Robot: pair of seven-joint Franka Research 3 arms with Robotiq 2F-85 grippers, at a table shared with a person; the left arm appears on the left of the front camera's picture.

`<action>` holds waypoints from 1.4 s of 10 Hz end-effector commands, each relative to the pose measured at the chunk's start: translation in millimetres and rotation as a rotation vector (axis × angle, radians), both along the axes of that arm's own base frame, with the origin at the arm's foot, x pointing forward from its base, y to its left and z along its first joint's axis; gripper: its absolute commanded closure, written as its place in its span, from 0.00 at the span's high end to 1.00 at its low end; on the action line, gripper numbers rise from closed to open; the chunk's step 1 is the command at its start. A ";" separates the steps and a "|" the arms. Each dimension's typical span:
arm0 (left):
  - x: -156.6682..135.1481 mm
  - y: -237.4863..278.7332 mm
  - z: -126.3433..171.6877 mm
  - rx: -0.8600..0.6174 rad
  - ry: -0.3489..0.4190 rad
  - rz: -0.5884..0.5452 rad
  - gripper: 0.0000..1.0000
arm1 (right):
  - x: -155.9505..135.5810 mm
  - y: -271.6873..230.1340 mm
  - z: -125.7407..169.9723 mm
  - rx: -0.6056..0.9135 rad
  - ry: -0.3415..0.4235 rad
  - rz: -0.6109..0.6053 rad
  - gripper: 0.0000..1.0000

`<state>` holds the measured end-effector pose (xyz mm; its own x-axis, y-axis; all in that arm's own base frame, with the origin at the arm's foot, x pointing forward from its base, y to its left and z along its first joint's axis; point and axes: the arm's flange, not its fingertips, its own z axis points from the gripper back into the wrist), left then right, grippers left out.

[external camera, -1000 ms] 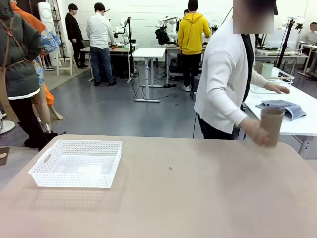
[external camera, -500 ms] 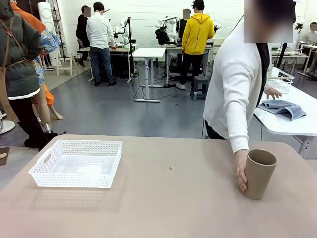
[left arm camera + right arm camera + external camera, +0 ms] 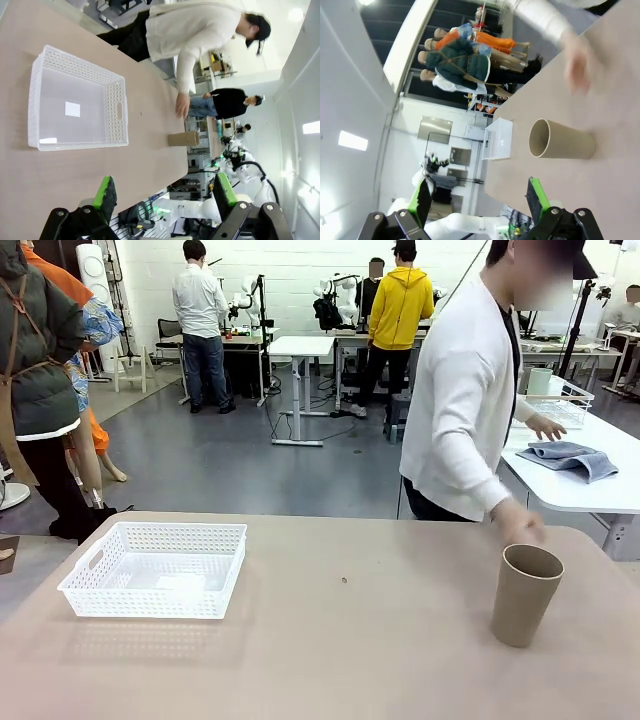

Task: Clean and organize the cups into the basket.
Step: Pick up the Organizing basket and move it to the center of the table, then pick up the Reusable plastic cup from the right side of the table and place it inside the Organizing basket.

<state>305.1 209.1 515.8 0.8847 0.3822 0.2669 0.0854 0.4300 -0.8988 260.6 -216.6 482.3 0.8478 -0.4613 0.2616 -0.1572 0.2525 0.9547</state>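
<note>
Tan cup [image 3: 525, 594] upright, person's hand [image 3: 520, 523] close behind.

A beige counter [image 3: 350, 640] is shown before a glossy grey floor [image 3: 220, 460]; white desks [image 3: 300, 345] are ranged along a white brick wall [image 3: 290, 260], with a white side table [image 3: 620, 495] at right.

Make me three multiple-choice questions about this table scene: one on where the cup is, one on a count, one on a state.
1. Where on the table does the tan cup stand? A robot's left; B robot's right; C centre.
2. How many cups are in the basket? A none; B one; C two.
3. How does the cup rest? A upright, mouth up; B on its side; C upside down.
Answers: B, it stands at the front view's right; A, the basket holds no cup; A, its open rim faces up.
</note>
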 end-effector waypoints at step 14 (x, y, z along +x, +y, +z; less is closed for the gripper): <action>104.1 -151.0 -77.5 1.321 0.014 -0.096 1.00 | 55.9 8.1 -40.9 -0.248 -0.551 0.506 1.00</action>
